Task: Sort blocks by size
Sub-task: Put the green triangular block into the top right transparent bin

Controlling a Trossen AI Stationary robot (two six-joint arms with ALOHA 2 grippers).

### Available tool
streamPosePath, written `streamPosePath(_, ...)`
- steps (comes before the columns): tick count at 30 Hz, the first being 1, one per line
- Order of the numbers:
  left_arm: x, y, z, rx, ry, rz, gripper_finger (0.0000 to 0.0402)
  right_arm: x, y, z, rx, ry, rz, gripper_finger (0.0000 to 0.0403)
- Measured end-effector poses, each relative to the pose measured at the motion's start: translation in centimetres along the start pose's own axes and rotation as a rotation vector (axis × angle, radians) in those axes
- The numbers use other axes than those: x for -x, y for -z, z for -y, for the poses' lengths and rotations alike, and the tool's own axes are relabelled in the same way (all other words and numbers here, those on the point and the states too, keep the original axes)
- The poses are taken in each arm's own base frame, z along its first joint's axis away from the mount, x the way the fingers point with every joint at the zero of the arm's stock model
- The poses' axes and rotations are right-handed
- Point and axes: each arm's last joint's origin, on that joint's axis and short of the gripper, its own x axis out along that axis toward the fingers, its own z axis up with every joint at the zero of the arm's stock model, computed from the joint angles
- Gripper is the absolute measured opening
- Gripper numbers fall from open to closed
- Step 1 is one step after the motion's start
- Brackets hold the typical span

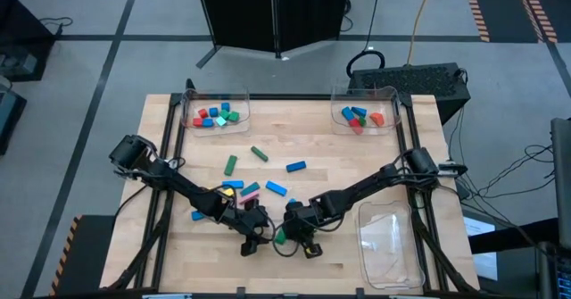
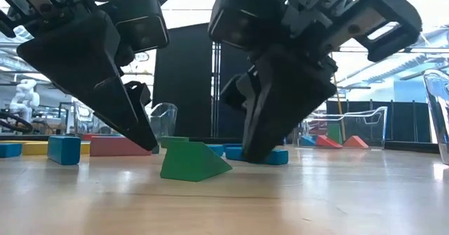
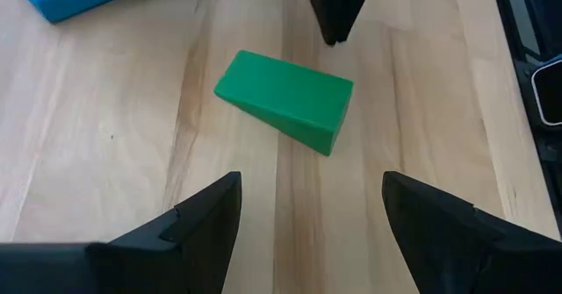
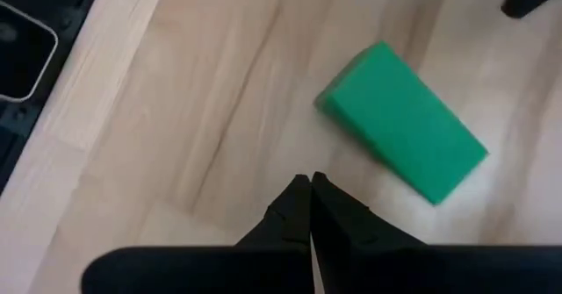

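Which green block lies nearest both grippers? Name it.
The green wedge, lying between the left gripper and right gripper; the other green blocks lie farther up the table.

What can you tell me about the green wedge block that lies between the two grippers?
The green wedge block is a solid ramp shape with a smooth, matte surface, painted wood or plastic by its look. It lies flat on the wooden table, its sloped face up, near the front edge. Nothing touches it. The left gripper is open on one side of it. The right gripper is shut, its tip on the table on the other side.
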Motion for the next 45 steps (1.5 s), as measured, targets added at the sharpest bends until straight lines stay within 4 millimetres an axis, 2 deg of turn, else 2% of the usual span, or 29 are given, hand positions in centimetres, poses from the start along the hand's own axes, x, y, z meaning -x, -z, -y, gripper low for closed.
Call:
streamPosePath(8, 0.0, 0.0, 0.0, 0.024, 0.004, -0.005, 0.0276, -0.7, -1.3, 0.3, 0.041, -0.014, 0.159, 0.0000)
streamPosePath(17, 0.0, 0.1, 0.0, 0.024, 0.011, -0.013, 0.0276, -0.5, -1.7, 2.7, -0.110, 0.233, 0.236, 0.0000)
streamPosePath(20, 0.0, 0.0, -0.2, 0.023, -0.037, 0.009, 0.0276, -0.3, -1.9, 3.2, -0.116, 0.258, 0.259, 0.0000)
streamPosePath(28, 0.2, 0.9, -1.8, 0.127, -0.286, -0.016, 0.0276, 0.8, -2.4, 2.5, -0.109, 0.264, 0.277, 0.0000)
streamPosePath(31, 0.3, 0.9, -2.1, 0.158, -0.315, -0.013, 0.0276, 1.5, -2.6, 2.1, -0.116, 0.293, 0.281, 0.0000)
streamPosePath(38, 0.3, 0.4, -2.1, 0.110, -0.350, 0.064, 0.0276, 3.0, -2.4, 1.8, -0.174, 0.398, 0.247, 0.0000)
streamPosePath(45, -0.6, 0.3, -2.1, 0.116, -0.358, 0.130, 0.0283, 3.1, -2.0, 1.8, -0.213, 0.420, 0.216, 0.0000)
